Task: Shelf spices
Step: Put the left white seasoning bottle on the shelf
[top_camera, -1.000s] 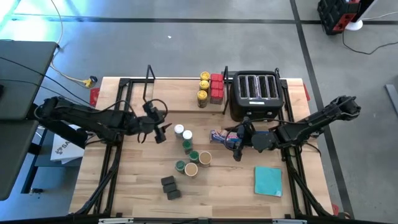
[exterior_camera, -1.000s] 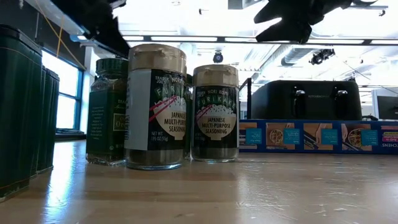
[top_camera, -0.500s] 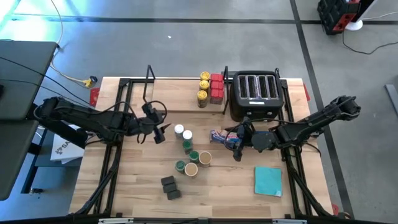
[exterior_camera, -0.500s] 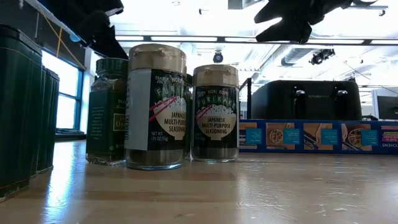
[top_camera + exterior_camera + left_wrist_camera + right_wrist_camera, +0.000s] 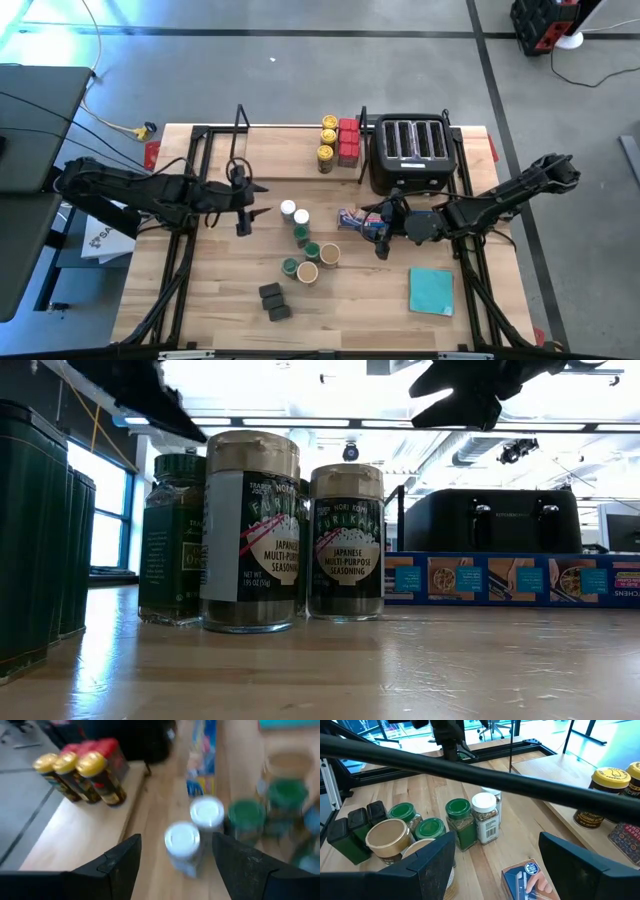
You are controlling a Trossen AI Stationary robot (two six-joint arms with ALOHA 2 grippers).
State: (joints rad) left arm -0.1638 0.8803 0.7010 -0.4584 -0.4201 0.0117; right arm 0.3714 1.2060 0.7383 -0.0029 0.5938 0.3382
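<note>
Wooden table (image 5: 220, 290); left hand (image 5: 243, 212) open, empty, near 2 white-lidded jars (image 5: 293, 213).

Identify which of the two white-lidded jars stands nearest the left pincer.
The white-lidded jar at the cluster's far-left end. The other white-lidded jar sits beyond it, farther from the open left pincer.

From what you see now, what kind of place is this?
Probably a robotics lab with a mock kitchen counter: a wooden table on a grey floor, holding a toaster, spice jars and a low shelf.
</note>
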